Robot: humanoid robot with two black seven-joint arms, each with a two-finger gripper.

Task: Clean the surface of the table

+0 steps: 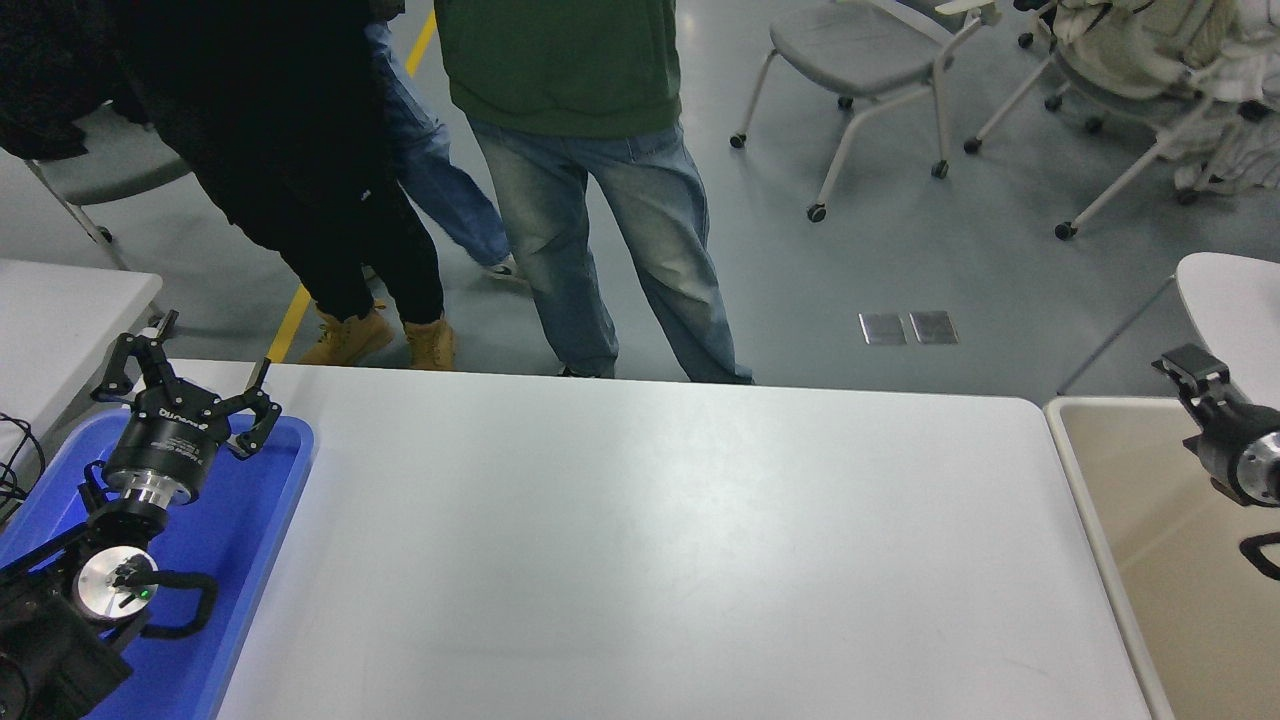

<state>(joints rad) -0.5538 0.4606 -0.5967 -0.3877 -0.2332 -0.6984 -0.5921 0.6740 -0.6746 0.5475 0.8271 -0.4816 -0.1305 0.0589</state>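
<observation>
Left hand point(185, 385) parked at 9 o'clock over the blue plastic tray point(270, 520), fingers spread apart, nothing between them. A smaller white desk point(60, 320) shows at the left edge, beyond the tray.

Desk surface point(650, 540) fills the centre, from the tray's right rim across to the beige bin point(1110, 520) at 3 o'clock. The white top shows no loose object, only faint scuffs and a soft sheen near the middle. Judged from that, the clearing looks done or close to it.

Beyond the far edge, at 12 o'clock: 1 person in black trousers and tan boots point(375, 335), 1 in a green top and pale jeans point(600, 230), and a 3rd leg in jeans between them. Grey chairs point(860, 60) on castors at 1 to 2 o'clock. Another white desk corner point(1235, 310) at 3 o'clock.

Right hand point(1185, 365) at the right edge, raised above the bin's far corner. Only part of it is in view; cannot tell whether the fingers are apart or together.

Risks:
- The right arm sits close to the bin's rim and the neighbouring desk corner; a low swing back over the desk could clip either.
- People stand tight against the far edge, so a long reach to 12 o'clock could meet a leg.
- Faint marks may be mistaken for debris, prompting a needless pass.
</observation>
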